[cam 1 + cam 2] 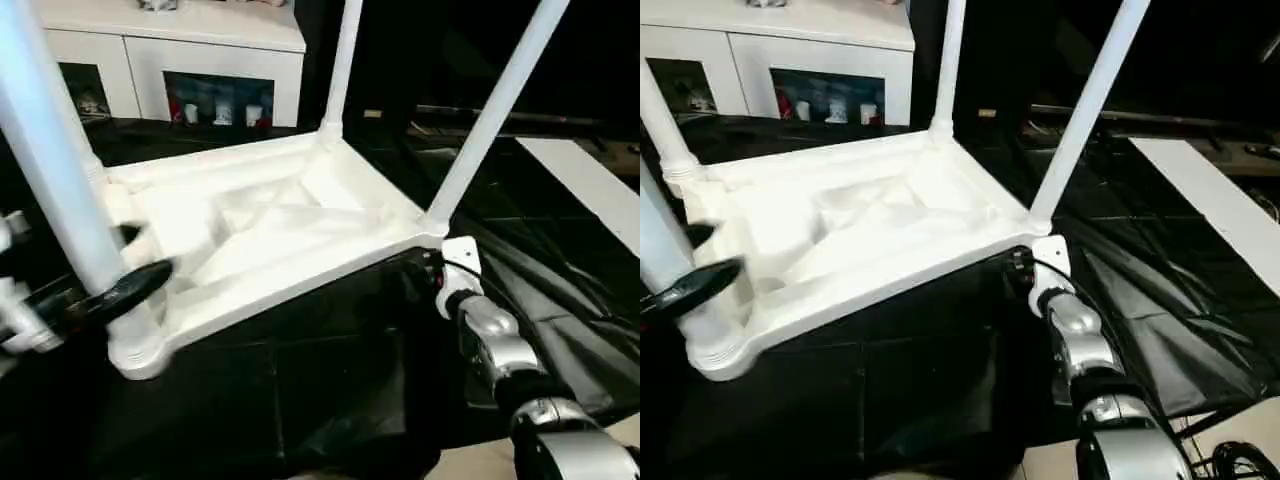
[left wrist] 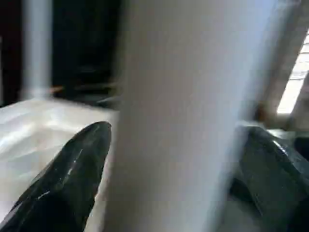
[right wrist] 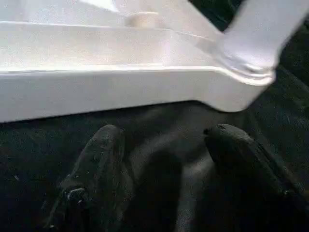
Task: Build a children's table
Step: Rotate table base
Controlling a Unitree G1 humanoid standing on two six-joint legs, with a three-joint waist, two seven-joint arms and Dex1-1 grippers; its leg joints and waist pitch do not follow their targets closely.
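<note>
On a black sheet (image 1: 330,380) covering the work table, the white tabletop (image 1: 260,235) lies upside down, its ribbed underside facing up, with legs standing in its corner sockets. The nearest leg (image 1: 60,180) rises at the robot's left; two further legs (image 1: 495,110) stand at the far and right corners, and a fourth (image 1: 660,130) shows at the far left corner. The left gripper (image 1: 135,262) straddles the nearest leg low down, just above its socket, one black finger (image 2: 72,179) on each side; the jaws stand wide, and whether the pads press the leg cannot be told. The right gripper (image 3: 164,145) hovers over the black sheet just beside the tabletop's right corner, fingers parted and holding nothing. Behind the tabletop stands a white cabinet (image 1: 180,50) with glass doors.
</note>
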